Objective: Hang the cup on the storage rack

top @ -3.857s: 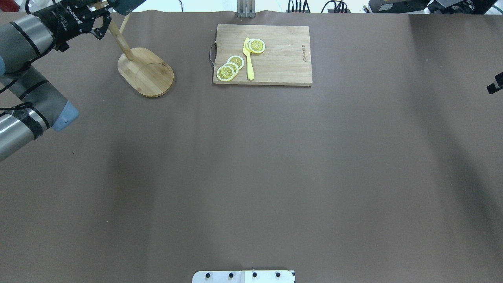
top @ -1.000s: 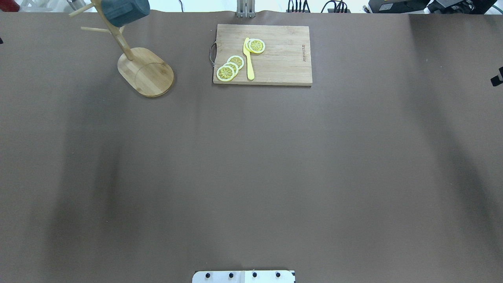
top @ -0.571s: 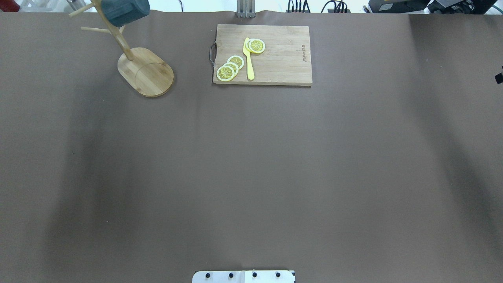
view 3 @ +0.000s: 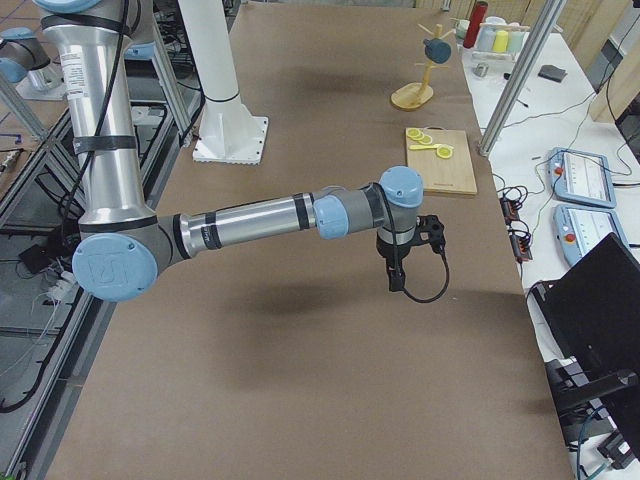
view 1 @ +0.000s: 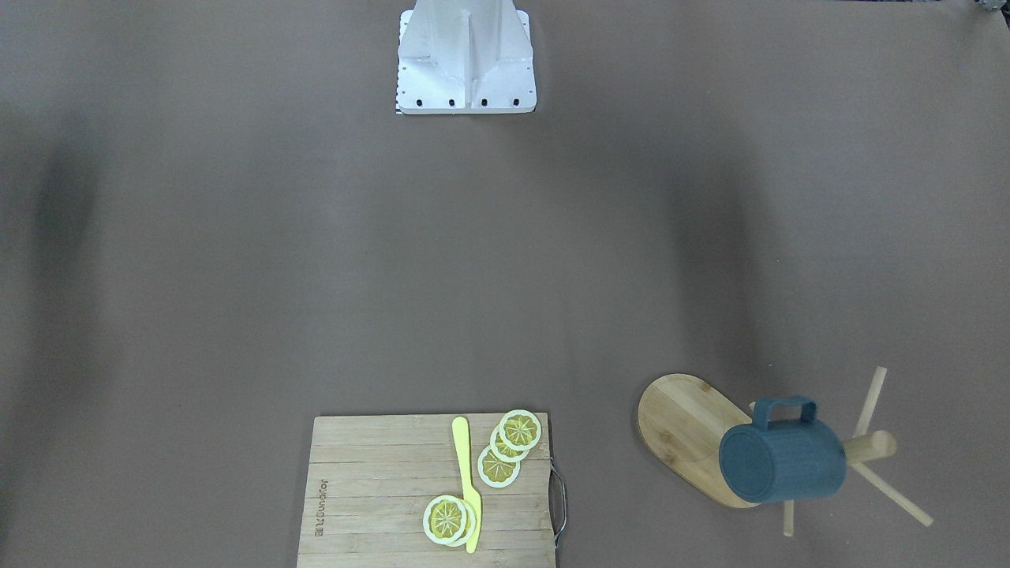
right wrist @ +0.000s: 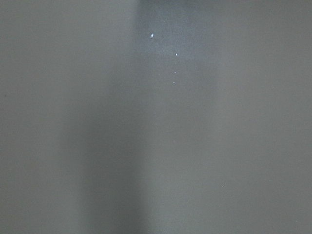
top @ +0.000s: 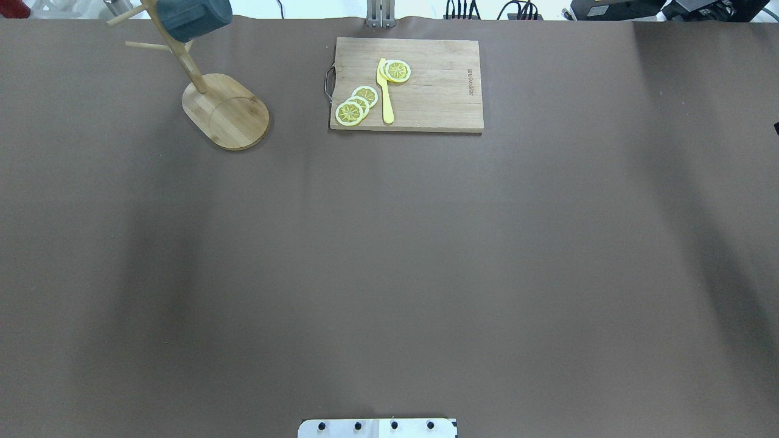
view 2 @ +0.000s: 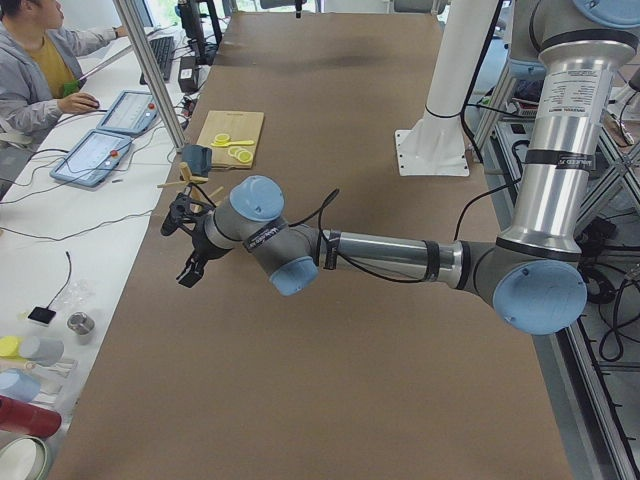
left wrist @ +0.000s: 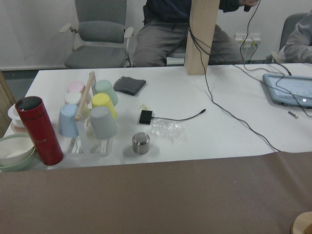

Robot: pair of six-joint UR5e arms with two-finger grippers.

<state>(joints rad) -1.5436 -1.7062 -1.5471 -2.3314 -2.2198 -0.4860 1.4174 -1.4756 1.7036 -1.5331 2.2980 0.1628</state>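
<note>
The dark blue-grey cup point(view 1: 781, 461) hangs mouth-first over a peg of the bamboo storage rack point(view 1: 683, 416), lying on its side with its bottom toward the front camera. Cup point(top: 193, 17) and rack point(top: 228, 112) stand at the table's far left in the overhead view. My left gripper point(view 2: 182, 245) shows only in the exterior left view, away from the rack; I cannot tell if it is open. My right gripper point(view 3: 397, 272) shows in the exterior right view and at the top edge of the exterior left view, low over bare table near the right edge; I cannot tell its state.
A wooden cutting board point(top: 435, 91) with lemon slices point(top: 356, 104) and a yellow knife point(top: 385, 91) lies at the far middle. A side table with several cups and a red flask point(left wrist: 40, 131) stands beyond the table's far edge, at the left. An operator point(view 2: 40, 60) sits nearby.
My left arm has drawn back from the rack and left the overhead view; the cup stays hanging on the peg. My right gripper has barely moved at the overhead view's right edge.
</note>
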